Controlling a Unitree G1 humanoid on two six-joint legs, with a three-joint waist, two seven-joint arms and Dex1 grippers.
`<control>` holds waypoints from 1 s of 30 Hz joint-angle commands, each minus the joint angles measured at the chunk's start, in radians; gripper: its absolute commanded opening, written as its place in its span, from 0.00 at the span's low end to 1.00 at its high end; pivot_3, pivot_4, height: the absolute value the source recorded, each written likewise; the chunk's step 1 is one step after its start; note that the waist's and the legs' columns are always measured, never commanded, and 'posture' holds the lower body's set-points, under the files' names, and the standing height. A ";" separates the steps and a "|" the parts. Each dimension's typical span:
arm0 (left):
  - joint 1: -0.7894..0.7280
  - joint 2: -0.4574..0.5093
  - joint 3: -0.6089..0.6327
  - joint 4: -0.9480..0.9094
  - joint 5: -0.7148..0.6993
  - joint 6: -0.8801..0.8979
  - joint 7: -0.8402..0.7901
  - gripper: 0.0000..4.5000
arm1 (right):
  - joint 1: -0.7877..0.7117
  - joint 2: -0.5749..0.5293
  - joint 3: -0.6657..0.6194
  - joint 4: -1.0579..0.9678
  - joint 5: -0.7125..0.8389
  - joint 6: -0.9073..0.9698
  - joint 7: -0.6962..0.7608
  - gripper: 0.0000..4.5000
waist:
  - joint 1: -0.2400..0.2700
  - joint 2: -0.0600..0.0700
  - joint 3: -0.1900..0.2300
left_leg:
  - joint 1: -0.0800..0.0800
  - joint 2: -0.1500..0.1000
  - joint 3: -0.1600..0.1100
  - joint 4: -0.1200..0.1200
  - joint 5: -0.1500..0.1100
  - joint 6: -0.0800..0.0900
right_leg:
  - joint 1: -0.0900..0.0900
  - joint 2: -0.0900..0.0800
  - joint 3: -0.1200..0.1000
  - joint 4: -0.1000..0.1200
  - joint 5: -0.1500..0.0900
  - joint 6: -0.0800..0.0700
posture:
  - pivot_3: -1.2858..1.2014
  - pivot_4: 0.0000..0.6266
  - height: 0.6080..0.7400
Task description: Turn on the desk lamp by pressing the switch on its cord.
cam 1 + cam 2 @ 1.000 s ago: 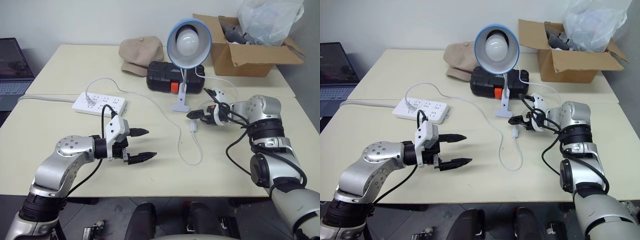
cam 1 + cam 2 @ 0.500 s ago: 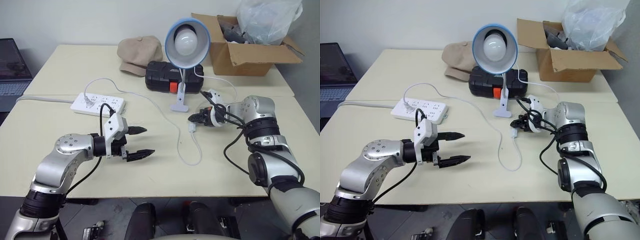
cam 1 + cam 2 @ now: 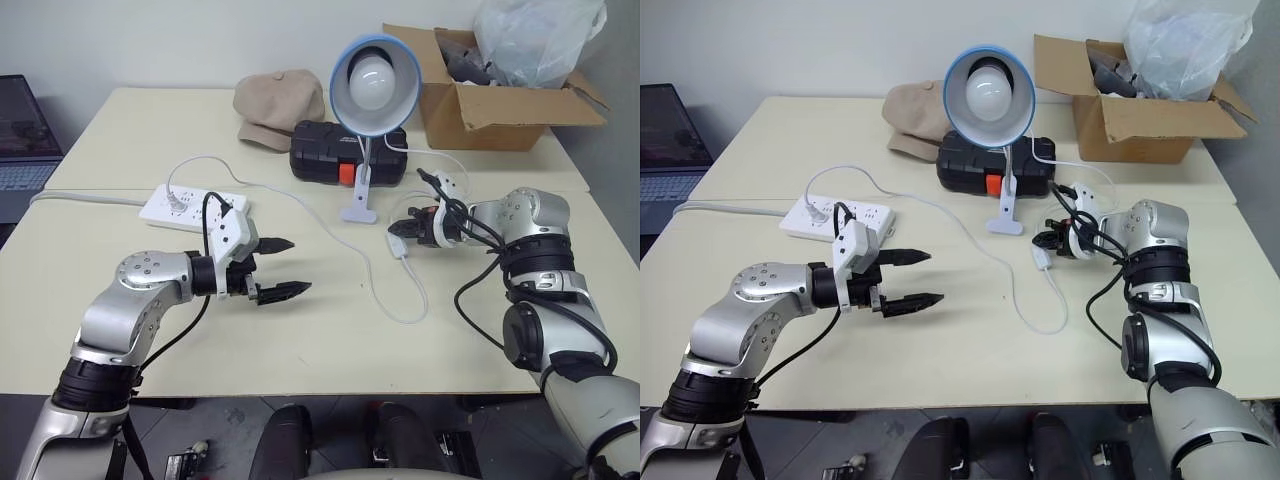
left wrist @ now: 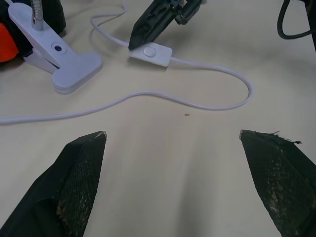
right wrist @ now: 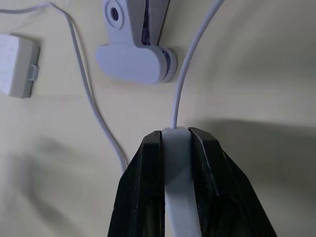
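Observation:
The desk lamp [image 3: 375, 85] stands at mid-table on its white clamp base [image 3: 359, 212], its blue shade and white bulb facing me. Its thin white cord [image 3: 408, 303] loops over the table in front of the clamp. My right gripper [image 3: 398, 230] is shut on the switch [image 5: 176, 153], one black finger on each long side, just right of the clamp. The left wrist view shows the switch [image 4: 150, 52] under those dark fingers. My left gripper [image 3: 298, 265] hovers open over the bare table, left of the cord loop, with nothing between its fingers.
A white power strip [image 3: 195, 207] lies at the left, with a plug in it. Behind the lamp sit a black case [image 3: 345, 155] and a tan cap [image 3: 280, 105]. A cardboard box [image 3: 490, 95] holding a plastic bag stands back right. A laptop [image 3: 25, 130] sits far left.
My right gripper has shut on the switch and drawn it slightly right, shifting the cord loop with it. My left gripper, still open, has edged forward.

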 commanded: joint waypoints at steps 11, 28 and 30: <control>-0.290 -0.090 0.013 -0.004 -0.262 0.317 -0.019 1.00 | 0.318 0.051 -0.176 -0.704 0.398 0.067 0.094 0.09 | 0.001 0.000 0.000 | -0.004 -0.001 -0.002 0.002 0.000 0.000 | -0.002 0.000 -0.001 0.000 0.001 0.002 | 0.52 0.24 1.00; -0.238 -0.276 0.053 0.013 -0.488 0.564 0.096 1.00 | 0.393 0.052 -0.154 -0.895 0.752 0.152 0.009 0.09 | -0.002 0.000 0.000 | -0.002 0.001 -0.002 0.003 0.000 0.000 | -0.002 0.003 0.001 0.001 0.001 0.001 | 0.52 0.24 1.00; -0.235 -0.285 0.063 0.016 -0.492 0.565 0.110 1.00 | 0.397 0.040 -0.146 -0.894 0.780 0.150 0.004 0.09 | -0.002 0.000 0.000 | -0.002 0.000 -0.002 0.003 0.000 0.000 | -0.002 0.003 0.001 0.000 0.001 0.001 | 0.52 0.24 1.00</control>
